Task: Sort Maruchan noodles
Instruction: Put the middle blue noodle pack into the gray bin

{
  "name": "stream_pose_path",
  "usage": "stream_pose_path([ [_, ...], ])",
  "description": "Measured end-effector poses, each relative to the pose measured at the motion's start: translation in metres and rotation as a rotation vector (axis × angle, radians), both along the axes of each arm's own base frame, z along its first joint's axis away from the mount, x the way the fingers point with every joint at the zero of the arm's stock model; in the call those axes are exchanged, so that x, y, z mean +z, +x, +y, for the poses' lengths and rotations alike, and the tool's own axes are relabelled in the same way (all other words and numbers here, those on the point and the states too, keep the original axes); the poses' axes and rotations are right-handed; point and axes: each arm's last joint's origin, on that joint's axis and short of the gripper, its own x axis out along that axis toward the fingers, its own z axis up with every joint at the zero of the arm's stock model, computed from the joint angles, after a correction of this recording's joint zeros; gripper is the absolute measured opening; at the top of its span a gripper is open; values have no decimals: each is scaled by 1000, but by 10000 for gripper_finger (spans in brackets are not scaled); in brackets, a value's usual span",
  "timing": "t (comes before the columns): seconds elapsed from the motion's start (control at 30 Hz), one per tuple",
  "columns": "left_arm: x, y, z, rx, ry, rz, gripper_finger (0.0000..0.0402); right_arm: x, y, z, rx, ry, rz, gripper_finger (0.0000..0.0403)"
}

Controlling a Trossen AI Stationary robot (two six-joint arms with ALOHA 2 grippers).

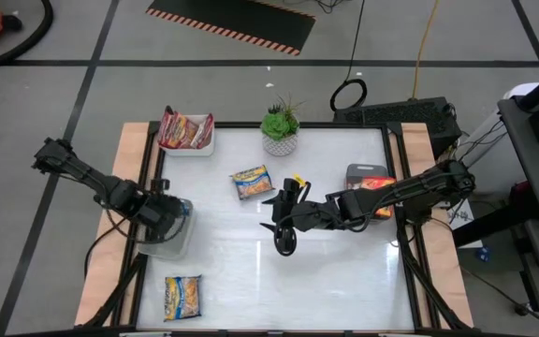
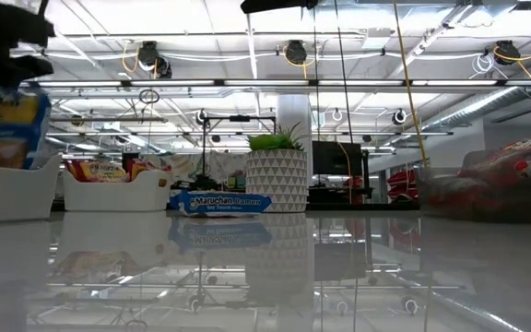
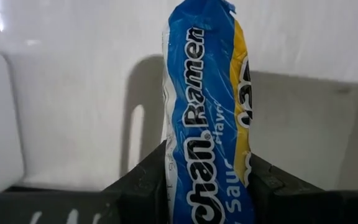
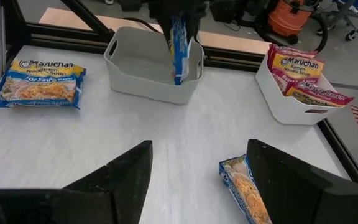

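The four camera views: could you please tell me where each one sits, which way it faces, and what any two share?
High view: overhead, looking straight down on the table; both arms show.
Low view: at table-top height, looking level towards the plant pot; left gripper at the top-left edge.
Left wrist view: on the left arm, facing down at the white table top; left gripper clamps a blue-and-yellow packet.
Right wrist view: on the right arm, facing the left arm's tray; right gripper, jaws open.
Shared: both wrist views show that held packet.
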Motion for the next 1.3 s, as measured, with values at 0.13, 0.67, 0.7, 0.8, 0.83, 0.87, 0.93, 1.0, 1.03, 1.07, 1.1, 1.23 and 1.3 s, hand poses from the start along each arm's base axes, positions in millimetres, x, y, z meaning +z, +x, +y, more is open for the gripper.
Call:
stream_pose_path([
  [0.13, -10, 7, -4, 17, 12, 66, 127, 0, 0, 0, -3, 13, -2, 254],
  [0.67, -26, 41, -8, 160, 60, 35, 127, 0, 0, 0, 0, 9, -1, 254],
  [0.7, -26, 42, -5, 180, 59, 35, 127, 0, 0, 0, 0, 9, -1, 254],
  [0.8, -25, 45, 6, 261, 57, 35, 127, 0, 0, 0, 0, 9, -1, 254],
  [0.83, -25, 46, 10, 292, 57, 35, 127, 0, 0, 0, 1, 9, -1, 254],
  [0.87, -25, 47, 14, 321, 61, 33, 127, 0, 0, 0, 1, 9, -1, 254],
  [0.93, -25, 49, 23, 374, 83, 24, 127, 0, 0, 0, 1, 9, -1, 254],
  [1.0, -25, 50, 31, 424, 115, 14, 127, 0, 0, 0, 1, 9, -1, 254],
  [1.03, -25, 51, 36, 447, 130, 11, 127, 0, 0, 0, 1, 9, -1, 254],
  [1.07, -25, 51, 39, 467, 138, 11, 127, 0, 0, 0, 1, 9, -1, 254],
  [1.1, -25, 51, 43, 485, 143, 13, 127, 0, 0, 0, 1, 9, -1, 254],
  [1.23, -25, 51, 54, 544, 142, 23, 127, 0, 0, 0, 1, 9, 0, 254],
  [1.3, -25, 51, 56, 539, 113, 40, 127, -1, 0, 0, 1, 7, 6, 254],
])
